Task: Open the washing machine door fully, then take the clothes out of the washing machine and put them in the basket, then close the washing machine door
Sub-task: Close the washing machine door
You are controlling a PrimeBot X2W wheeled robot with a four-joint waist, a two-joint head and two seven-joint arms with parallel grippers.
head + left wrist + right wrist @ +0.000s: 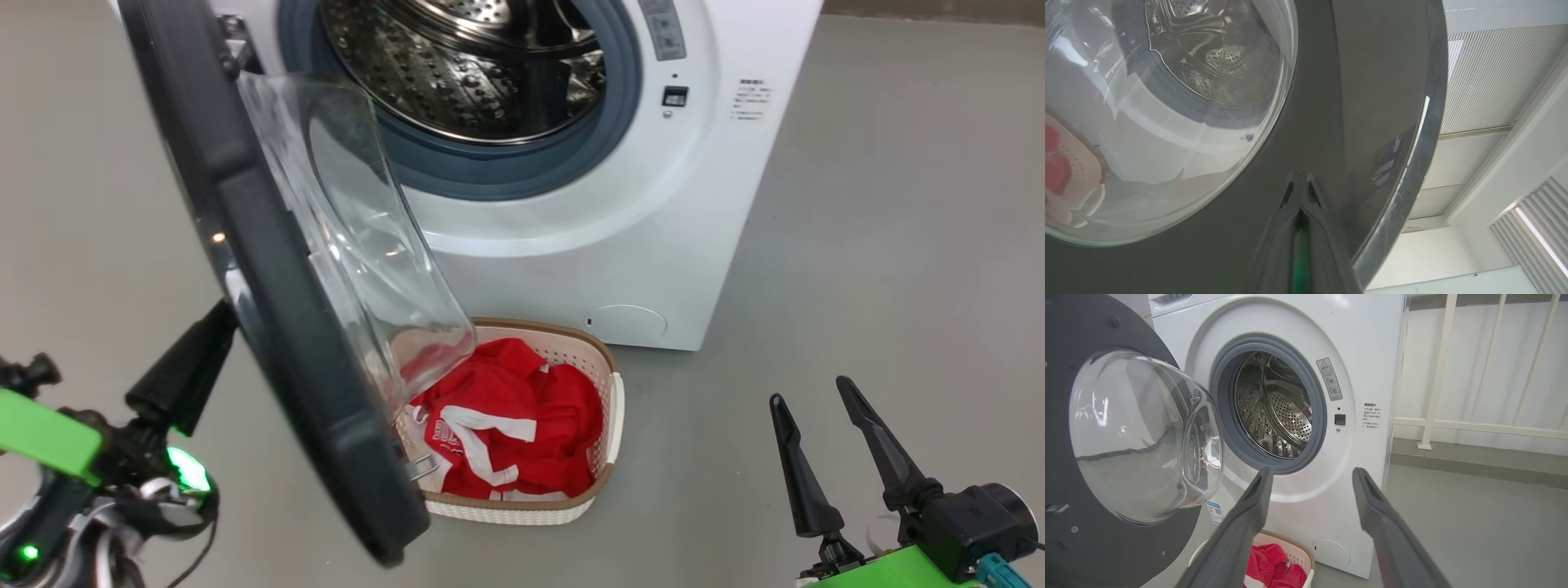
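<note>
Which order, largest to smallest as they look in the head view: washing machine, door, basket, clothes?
1. washing machine and washing machine door: similar spread; the door is nearer the camera, so unranked.
2. basket.
3. clothes, lying inside it.

The clothes (522, 416) are held in the basket (615, 425), set before the washing machine (637, 245) (the washing machine door (269, 269) is swung out at the left).

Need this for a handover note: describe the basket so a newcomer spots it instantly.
Find the big white washing machine with its round door swung open. At its foot, partly under that door, sits the basket: cream perforated plastic, brown rim, the one thing holding red clothes.
</note>
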